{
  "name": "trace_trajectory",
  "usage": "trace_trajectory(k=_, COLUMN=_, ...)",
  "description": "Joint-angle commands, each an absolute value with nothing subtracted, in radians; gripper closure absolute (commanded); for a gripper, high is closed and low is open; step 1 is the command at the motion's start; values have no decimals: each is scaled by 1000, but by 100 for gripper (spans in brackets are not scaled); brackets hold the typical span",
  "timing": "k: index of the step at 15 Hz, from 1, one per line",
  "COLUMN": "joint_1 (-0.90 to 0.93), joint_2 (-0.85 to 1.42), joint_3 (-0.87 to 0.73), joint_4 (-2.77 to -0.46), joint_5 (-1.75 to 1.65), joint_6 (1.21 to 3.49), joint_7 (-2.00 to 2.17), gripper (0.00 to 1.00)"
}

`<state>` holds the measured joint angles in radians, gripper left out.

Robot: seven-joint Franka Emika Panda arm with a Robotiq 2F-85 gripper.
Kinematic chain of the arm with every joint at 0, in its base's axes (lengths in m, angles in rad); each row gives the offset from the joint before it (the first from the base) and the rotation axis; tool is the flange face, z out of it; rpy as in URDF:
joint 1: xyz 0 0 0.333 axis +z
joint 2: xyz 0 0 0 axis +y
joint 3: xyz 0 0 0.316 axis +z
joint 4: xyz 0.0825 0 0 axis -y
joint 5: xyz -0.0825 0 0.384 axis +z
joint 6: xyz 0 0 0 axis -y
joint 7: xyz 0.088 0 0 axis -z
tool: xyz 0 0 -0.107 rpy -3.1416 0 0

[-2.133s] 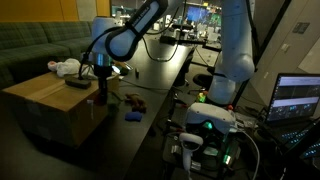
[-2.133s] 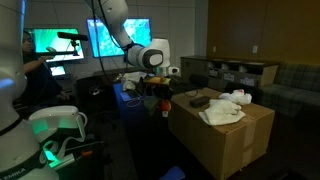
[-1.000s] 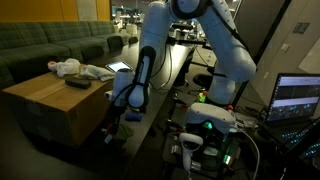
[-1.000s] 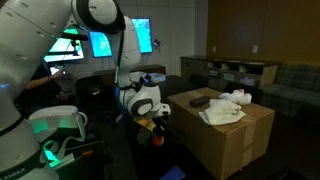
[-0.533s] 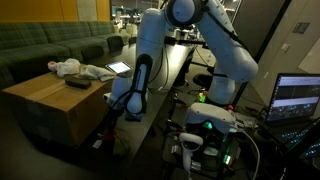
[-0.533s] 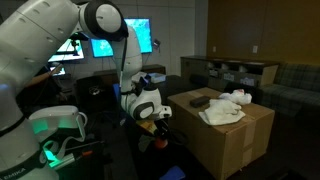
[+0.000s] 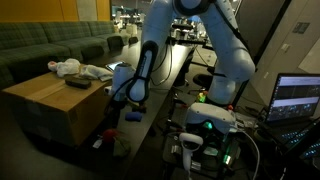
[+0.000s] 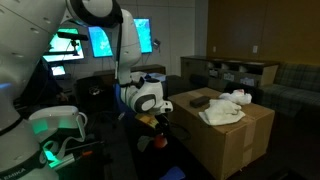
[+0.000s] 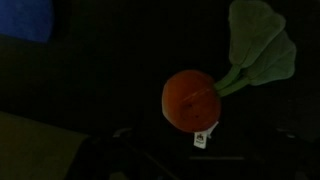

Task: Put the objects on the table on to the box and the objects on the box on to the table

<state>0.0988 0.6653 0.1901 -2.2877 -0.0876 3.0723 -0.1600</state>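
The red-and-green soft toy (image 9: 192,98) lies loose on the black table (image 7: 168,72), its leaves pointing up and to the right in the wrist view. In the exterior views it shows as a red spot (image 7: 97,143) (image 8: 144,143) at the table's near end, beside the box (image 7: 48,105) (image 8: 228,140). My gripper (image 7: 110,125) (image 8: 158,126) hovers just above it, open and holding nothing. Its fingers show only dimly in the wrist view. White cloth pieces (image 7: 68,68) (image 8: 234,100) and a flat black block (image 7: 77,83) (image 8: 200,101) lie on the box. A small blue piece (image 7: 133,116) rests on the table by the arm.
A tablet with a bright screen (image 7: 120,68) lies on the table behind the box. A green sofa (image 7: 40,45) runs behind it. The robot's base with lit electronics (image 7: 205,125) and a laptop (image 7: 298,98) stand close by.
The arm came down from the box to the table's near end with the toy. The gripper opened and the toy now lies loose below it.
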Motion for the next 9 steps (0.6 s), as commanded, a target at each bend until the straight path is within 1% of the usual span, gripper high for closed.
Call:
trace_trajectory(k=1, joint_1=-81, joint_2=435, joint_3=327, joint_4=-2416, joint_5=-67, joint_6=2893, joint_7=-232, gripper=0)
trace_trajectory(k=3, joint_1=-162, joint_2=333, joint_3=391, joint_4=-2440, joint_5=4, joint_6=2792, joint_7=-284, gripper=0)
trace_trajectory(k=4, joint_1=-175, joint_2=275, joint_3=396, joint_4=-2447, joint_5=44, joint_6=2728, joint_7=-300, gripper=0)
trace_trajectory(k=9, joint_1=-120, joint_2=-18, joint_3=276, joint_4=-2489, joint_5=178, joint_6=2471, joint_7=-320, gripper=0)
